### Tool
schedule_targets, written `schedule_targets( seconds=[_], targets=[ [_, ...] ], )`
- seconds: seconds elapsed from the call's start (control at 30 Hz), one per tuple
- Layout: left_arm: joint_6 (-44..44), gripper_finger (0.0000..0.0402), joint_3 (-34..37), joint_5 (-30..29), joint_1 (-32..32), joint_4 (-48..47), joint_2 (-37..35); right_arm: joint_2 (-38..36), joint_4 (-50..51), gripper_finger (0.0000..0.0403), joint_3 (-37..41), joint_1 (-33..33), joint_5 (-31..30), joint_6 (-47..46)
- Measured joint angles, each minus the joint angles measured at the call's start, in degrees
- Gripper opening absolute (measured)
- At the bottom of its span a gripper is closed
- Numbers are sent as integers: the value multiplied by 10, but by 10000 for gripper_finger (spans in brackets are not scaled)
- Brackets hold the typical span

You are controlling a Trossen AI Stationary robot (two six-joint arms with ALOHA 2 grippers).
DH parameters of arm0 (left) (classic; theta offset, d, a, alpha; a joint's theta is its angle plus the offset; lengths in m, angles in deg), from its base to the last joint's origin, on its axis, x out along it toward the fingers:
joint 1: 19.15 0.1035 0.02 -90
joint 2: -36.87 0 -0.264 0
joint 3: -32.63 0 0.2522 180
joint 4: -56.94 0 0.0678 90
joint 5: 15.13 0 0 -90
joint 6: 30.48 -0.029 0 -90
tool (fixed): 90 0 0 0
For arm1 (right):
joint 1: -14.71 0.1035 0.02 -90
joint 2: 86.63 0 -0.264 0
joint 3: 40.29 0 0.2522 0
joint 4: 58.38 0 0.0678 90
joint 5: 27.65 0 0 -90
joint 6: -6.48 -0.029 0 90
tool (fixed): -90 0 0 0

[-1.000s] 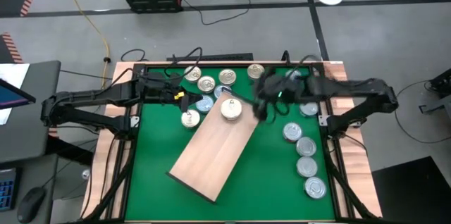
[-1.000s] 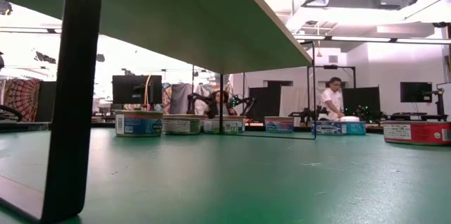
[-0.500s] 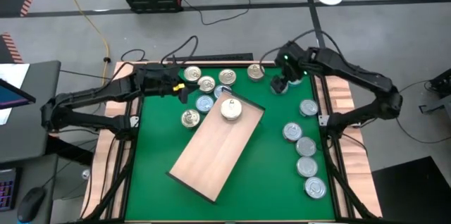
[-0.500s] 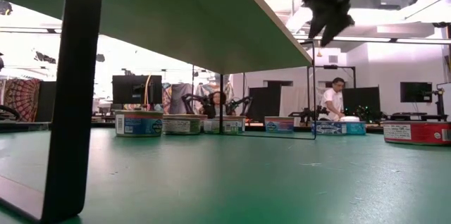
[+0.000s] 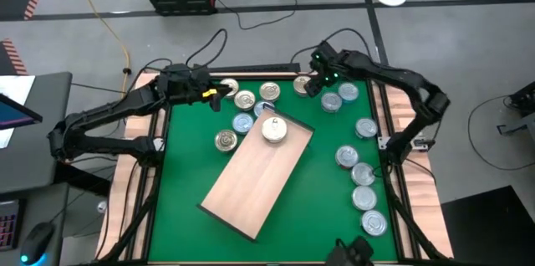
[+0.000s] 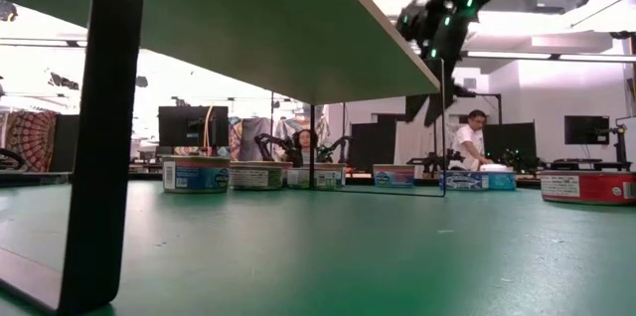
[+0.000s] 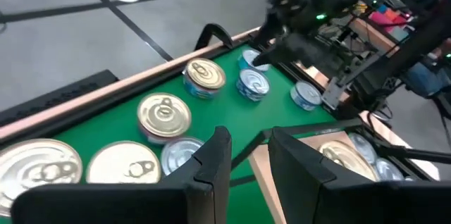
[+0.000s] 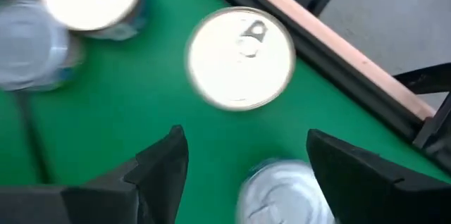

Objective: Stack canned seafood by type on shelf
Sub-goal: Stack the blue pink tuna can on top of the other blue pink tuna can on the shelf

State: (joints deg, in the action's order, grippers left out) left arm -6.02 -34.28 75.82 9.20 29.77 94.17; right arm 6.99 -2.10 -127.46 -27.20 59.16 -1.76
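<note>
The long rectangular shelf of light tan wood (image 5: 257,173) lies slantwise across the middle of the green desk (image 5: 318,207), one short end pointing toward the far edge. A single flat round tin with a shiny gold-toned pull-tab lid (image 5: 274,130) sits on that far end of the board.

The other round metal tins lie on the desk itself. A cluster of them (image 5: 246,99) is grouped near the far edge, just beyond the board's far end, and one gold-lidded tin (image 5: 225,140) lies just beside the board's left edge. A gold-lidded tin (image 5: 303,86) stands by the far rail, with silver, bluish-walled tins (image 5: 331,102) near it. A row of silver-lidded tins (image 5: 363,174) runs down the desk's right side, well apart from the board.

The right gripper (image 5: 315,84) hangs over the far right part of the desk, close to the gold-lidded tin by the rail; in the right wrist view its dark fingers (image 8: 161,164) stand wide apart with nothing between them, that tin (image 8: 241,58) ahead of them and a silver one (image 8: 282,192) between and below them.

The left gripper (image 5: 211,96) is at the far left, at the edge of the cluster. In the left wrist view its fingers (image 7: 211,160) stand a narrow gap apart with nothing held between them.
</note>
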Motion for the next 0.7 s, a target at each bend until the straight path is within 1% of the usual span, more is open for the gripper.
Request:
schedule_targets(
  seconds=[0.1, 0.17, 0.3, 0.37, 0.47, 0.7],
  targets=[
    [-16, 91, 0, -11, 8, 0, 0, 34, -18, 310, 0, -30, 2, 23],
    [-12, 91, 0, -25, 13, 1, 0, 54, -20, 310, 0, -50, 10, 27],
    [-5, 91, 0, -43, 17, 1, 0, 82, -46, 310, 0, -83, 59, 36],
    [-12, 91, 0, -56, 17, 1, 0, 91, -57, 310, 0, -94, 65, 37],
    [-13, 91, 0, -67, 17, 1, 0, 100, -71, 310, 0, -100, 66, 44],
    [-13, 91, 0, -65, 17, 0, 0, 108, -76, 310, 0, -96, 73, 61]
  ],
)
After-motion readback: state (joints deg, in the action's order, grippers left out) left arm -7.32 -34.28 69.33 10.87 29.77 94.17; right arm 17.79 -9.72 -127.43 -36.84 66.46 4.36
